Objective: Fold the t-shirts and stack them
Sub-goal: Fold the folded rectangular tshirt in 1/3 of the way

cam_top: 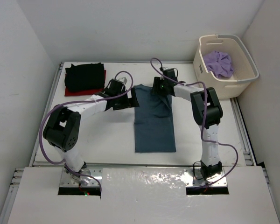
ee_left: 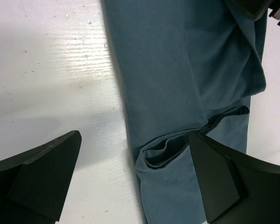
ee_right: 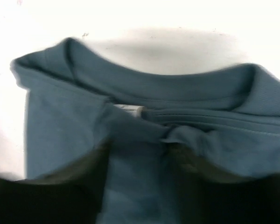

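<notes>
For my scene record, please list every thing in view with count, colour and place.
teal-blue t-shirt: one, teal-blue, table middle
black t-shirt: one, black, folded, far left, on the red one
red t-shirt: one, red, under the black one
lavender t-shirt: one, lavender, inside the basket
laundry basket: one, cream, far right corner
table: one, white, before the arms
left hand: one, black, open, at teal-blue shirt's left edge
right hand: one, black, over its collar

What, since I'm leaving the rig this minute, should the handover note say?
Left hand: open, over left edge of teal shirt.
Right hand: at its collar; blurred, grip unclear.
Done: black shirt folded on red shirt, far left corner.
Left: teal shirt, a long strip mid-table, needs folding short and stacking; lavender shirt lies in the basket.
</notes>
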